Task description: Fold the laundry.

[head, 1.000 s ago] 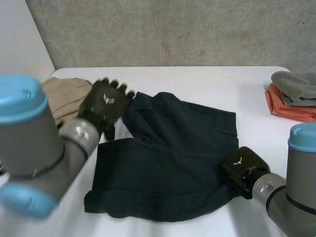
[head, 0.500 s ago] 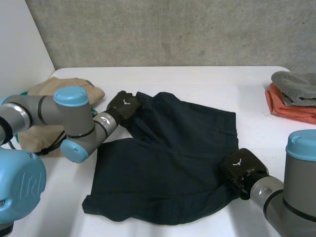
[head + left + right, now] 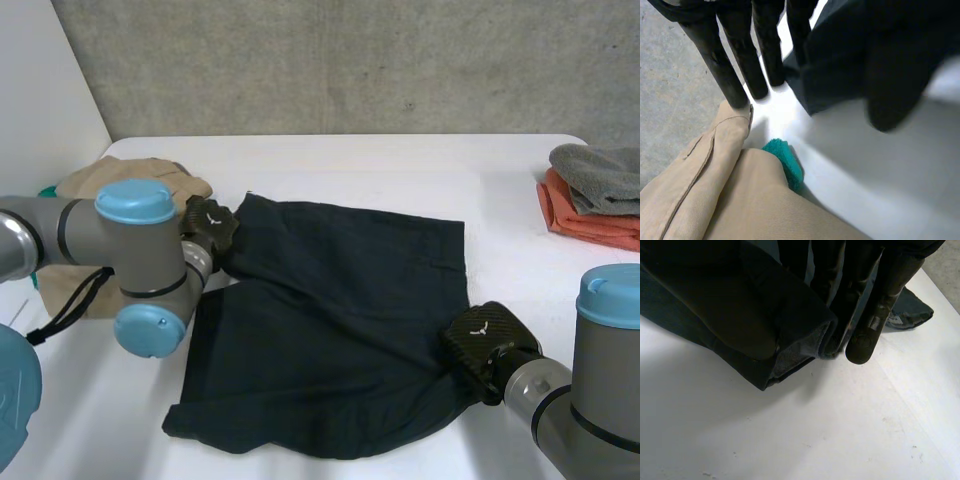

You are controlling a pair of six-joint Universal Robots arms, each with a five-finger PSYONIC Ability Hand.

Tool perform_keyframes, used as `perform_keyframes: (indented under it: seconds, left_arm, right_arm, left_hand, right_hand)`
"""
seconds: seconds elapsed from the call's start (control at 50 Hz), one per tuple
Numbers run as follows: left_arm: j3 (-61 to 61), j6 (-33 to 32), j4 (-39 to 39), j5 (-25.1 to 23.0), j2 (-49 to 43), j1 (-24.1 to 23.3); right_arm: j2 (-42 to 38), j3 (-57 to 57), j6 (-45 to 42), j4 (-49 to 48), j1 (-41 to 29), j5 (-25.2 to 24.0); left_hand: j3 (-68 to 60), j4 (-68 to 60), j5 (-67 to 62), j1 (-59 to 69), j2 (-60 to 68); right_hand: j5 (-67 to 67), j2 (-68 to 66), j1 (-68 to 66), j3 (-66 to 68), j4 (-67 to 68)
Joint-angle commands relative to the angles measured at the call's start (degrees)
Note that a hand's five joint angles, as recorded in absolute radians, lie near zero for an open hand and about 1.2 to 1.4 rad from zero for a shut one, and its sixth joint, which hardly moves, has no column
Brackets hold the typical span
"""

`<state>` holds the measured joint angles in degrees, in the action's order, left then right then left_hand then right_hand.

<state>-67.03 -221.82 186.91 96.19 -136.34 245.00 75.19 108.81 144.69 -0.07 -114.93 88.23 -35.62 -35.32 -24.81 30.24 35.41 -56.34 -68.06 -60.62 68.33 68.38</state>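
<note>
Beside a beige garment [image 3: 130,185] at the left, your left hand [image 3: 208,222] pinches the far left corner of the dark navy shorts [image 3: 340,310] between straight fingers and thumb. The shorts lie spread almost flat in the middle of the white bench [image 3: 400,165], with a few wrinkles. I judge them light, soft and limp, so they will sag. Take hold at corners and hems. Your right hand [image 3: 485,342] grips the near right hem between thumb and fingers.
</note>
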Motion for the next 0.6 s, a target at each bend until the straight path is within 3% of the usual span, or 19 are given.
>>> perform_keyframes:
  seconds: [0.02, 0.16, 0.3, 0.46, 0.6]
  left_arm:
    - [-2.39, 0.42, -0.49, 1.81, 3.88, -1.63]
    - [-17.06, 5.07, -0.67, 2.78, 20.83, -1.98]
    - [-35.16, 14.21, -8.64, -1.86, 39.11, -2.15]
    - [-45.37, 18.35, -20.26, -9.88, 45.2, -2.24]
    - [-48.37, 18.71, -18.7, -10.23, 43.8, -1.28]
  right_arm:
    - [0.05, -0.26, 0.33, -0.28, 0.41, 0.01]
    - [0.05, -1.14, 4.81, -0.28, 0.67, -0.17]
    - [-0.04, -1.67, 8.42, -0.63, 0.67, 0.1]
    - [-0.13, -1.67, 8.59, -1.51, 0.58, 0.19]
    - [-0.04, -1.58, 8.94, -1.51, 0.58, 0.27]
  left_hand:
    - [13.8, 13.5, 12.99, -8.42, -13.59]
    - [13.97, 13.66, 13.16, -8.58, -13.76]
    - [13.3, 12.99, 12.49, -7.91, -13.08]
    - [12.96, 12.66, 12.15, -7.57, -12.75]
    - [9.27, 8.97, 8.46, -3.89, -9.06]
  right_hand:
    - [-13.66, -11.94, -19.38, 11.67, 11.62]
    - [-13.66, -11.94, -19.38, 11.67, 11.62]
    - [-13.66, -11.94, -19.38, 11.67, 11.62]
    - [-13.66, -11.94, -19.38, 11.67, 11.62]
    - [-13.66, -11.94, -19.38, 11.67, 11.62]
